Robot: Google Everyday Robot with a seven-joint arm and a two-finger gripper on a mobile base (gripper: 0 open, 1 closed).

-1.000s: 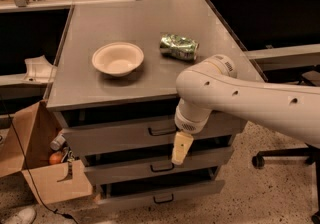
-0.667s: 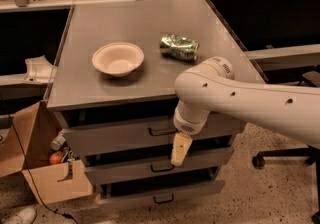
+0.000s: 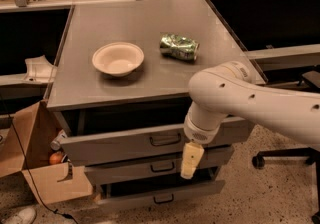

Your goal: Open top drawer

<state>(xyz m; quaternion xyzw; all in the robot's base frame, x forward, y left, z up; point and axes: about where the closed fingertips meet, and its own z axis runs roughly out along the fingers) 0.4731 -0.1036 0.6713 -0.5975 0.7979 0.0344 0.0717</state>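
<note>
The top drawer (image 3: 115, 144) is the tallest grey front under the tabletop, with a dark loop handle (image 3: 165, 139) at its centre. It stands a little way out, with a dark gap between it and the tabletop. My gripper (image 3: 191, 160) hangs down from the white arm (image 3: 250, 100), just right of and below that handle, in front of the second drawer (image 3: 150, 168). It does not hold the handle. The third drawer (image 3: 160, 198) is the lowest.
A cream bowl (image 3: 118, 59) and a crushed green can (image 3: 179, 47) lie on the grey tabletop (image 3: 150, 23). An open cardboard box (image 3: 35, 168) stands on the floor at the left. An office chair base (image 3: 290, 160) is at the right.
The top drawer front and its handle have come forward and sit lower in view. My gripper has moved slightly toward the camera and to the right.
</note>
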